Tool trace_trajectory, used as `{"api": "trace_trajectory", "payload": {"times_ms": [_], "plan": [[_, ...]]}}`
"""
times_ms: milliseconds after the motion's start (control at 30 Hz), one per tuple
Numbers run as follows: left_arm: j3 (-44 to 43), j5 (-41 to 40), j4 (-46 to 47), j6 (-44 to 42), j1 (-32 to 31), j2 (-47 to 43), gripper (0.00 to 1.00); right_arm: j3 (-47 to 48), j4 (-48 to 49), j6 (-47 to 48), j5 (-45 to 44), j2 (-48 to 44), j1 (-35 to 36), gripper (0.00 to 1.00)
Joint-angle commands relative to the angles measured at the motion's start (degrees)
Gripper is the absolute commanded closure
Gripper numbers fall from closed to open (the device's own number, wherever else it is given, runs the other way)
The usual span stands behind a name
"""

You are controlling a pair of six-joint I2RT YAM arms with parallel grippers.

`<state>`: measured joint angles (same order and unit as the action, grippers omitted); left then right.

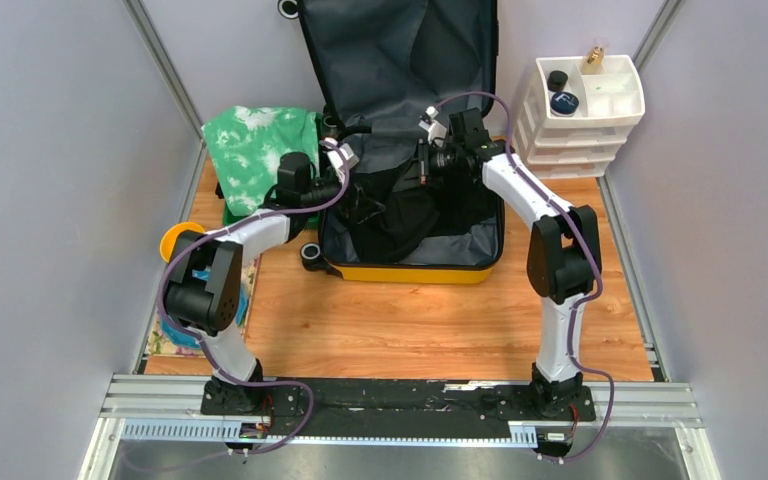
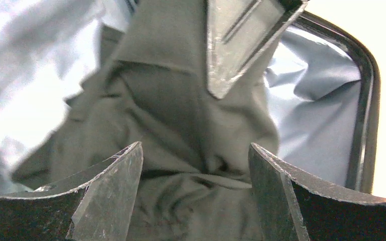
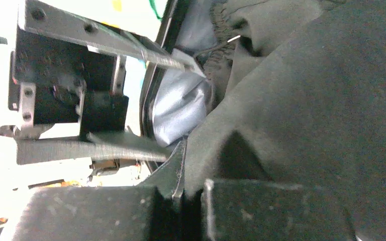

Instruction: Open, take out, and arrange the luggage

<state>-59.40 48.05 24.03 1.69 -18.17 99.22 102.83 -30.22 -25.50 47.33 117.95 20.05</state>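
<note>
The yellow luggage [image 1: 410, 272] lies open on the wooden table, its lid [image 1: 400, 50] propped upright against the back wall. A crumpled dark garment [image 1: 400, 215] fills the lower half, on the grey lining [image 2: 311, 100]. My left gripper [image 1: 345, 160] hovers over the case's left side, open, with the garment [image 2: 181, 110] below its fingers and nothing between them [image 2: 196, 146]. My right gripper [image 1: 426, 160] reaches in from the right and is shut [image 3: 185, 150] on a fold of the dark garment [image 3: 306, 100]. One of its fingers [image 2: 226, 50] shows in the left wrist view.
A green tie-dye cloth [image 1: 260, 140] lies left of the luggage. A white drawer unit [image 1: 585, 110] with small items on top stands at the back right. An orange bowl [image 1: 175, 240] sits by the left arm. Grey walls close in both sides.
</note>
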Motion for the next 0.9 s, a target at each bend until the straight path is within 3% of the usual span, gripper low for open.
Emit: {"api": "trace_trajectory", "payload": {"times_ms": [0,133,433,533,567,633,667,700,833,867], "plan": [[-3.97,10.64,4.44,-15.57,1.12,-0.35,0.16,-0.61,2.18,4.23,4.79,-6.06,-0.37,1.00],[-7.65,18.12,5.75,-15.76,0.07,4.30,0.16,-0.52,4.46,4.40,6.63,-6.86,-0.37,1.00],[-14.87,15.15,8.13,-17.17,-2.92,13.70,0.15,2.73,3.85,6.68,11.11,-6.50,0.68,1.00],[-16.89,13.48,9.10,-14.88,-2.92,15.65,0.32,2.99,4.29,7.56,12.34,-7.38,1.04,1.00],[-16.98,13.38,9.02,-14.96,-2.92,15.74,0.45,2.99,4.64,7.74,12.52,-7.56,1.21,1.00],[-16.11,13.21,9.28,-15.14,-3.01,14.52,0.62,3.69,5.08,8.09,12.35,-8.61,1.22,1.00],[-15.75,13.29,9.28,-15.05,-2.75,13.81,0.86,4.31,4.91,8.88,12.00,-8.88,0.95,1.00],[-14.79,13.21,9.28,-14.97,-2.74,13.11,0.97,4.83,4.99,9.06,11.73,-9.14,0.95,1.00],[-13.38,9.26,5.43,-13.03,-2.48,7.15,1.00,9.30,5.69,8.80,10.24,-10.28,-0.19,0.99],[-13.73,7.86,4.02,-11.81,-2.39,6.26,1.00,10.28,5.87,8.54,9.63,-10.28,-0.63,0.89]]}}
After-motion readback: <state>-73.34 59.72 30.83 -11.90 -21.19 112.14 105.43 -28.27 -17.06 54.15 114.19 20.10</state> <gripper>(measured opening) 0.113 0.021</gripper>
